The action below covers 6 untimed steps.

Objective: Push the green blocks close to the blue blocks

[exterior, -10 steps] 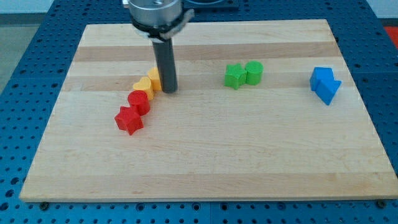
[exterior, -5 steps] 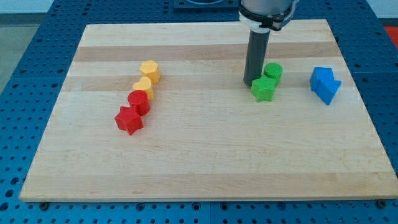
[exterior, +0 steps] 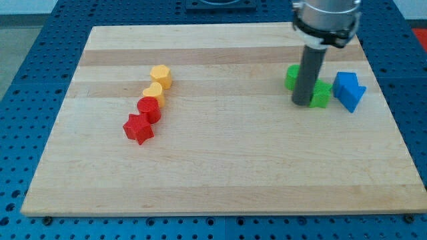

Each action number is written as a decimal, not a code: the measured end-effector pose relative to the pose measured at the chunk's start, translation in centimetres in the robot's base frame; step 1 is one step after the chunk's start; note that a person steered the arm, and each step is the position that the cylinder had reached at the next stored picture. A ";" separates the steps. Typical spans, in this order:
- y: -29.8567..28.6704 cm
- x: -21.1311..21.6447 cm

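Note:
My tip (exterior: 302, 103) rests on the board at the view's right, against the left side of a green block (exterior: 321, 95) that sits right next to the blue blocks (exterior: 348, 90). The rod hides that block's left part. A second green block (exterior: 291, 77) lies just up and left of my tip, partly behind the rod, a little farther from the blue blocks. The two blue blocks sit together near the board's right edge.
On the wooden board (exterior: 220, 167), a diagonal row at the view's left holds a yellow hexagonal block (exterior: 161, 75), a yellow block (exterior: 154, 93), a red block (exterior: 149, 108) and a red star-shaped block (exterior: 138, 128).
My tip swept from beside the yellow blocks rightward across the board, pushing the green blocks to the right. One green block now sits by the blue blocks; the other trails behind.

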State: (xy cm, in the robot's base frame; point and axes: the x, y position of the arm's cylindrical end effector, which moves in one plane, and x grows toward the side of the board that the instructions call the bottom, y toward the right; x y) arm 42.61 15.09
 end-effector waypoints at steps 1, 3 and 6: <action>-2.2 1.5; -9.0 -7.3; -0.8 -6.8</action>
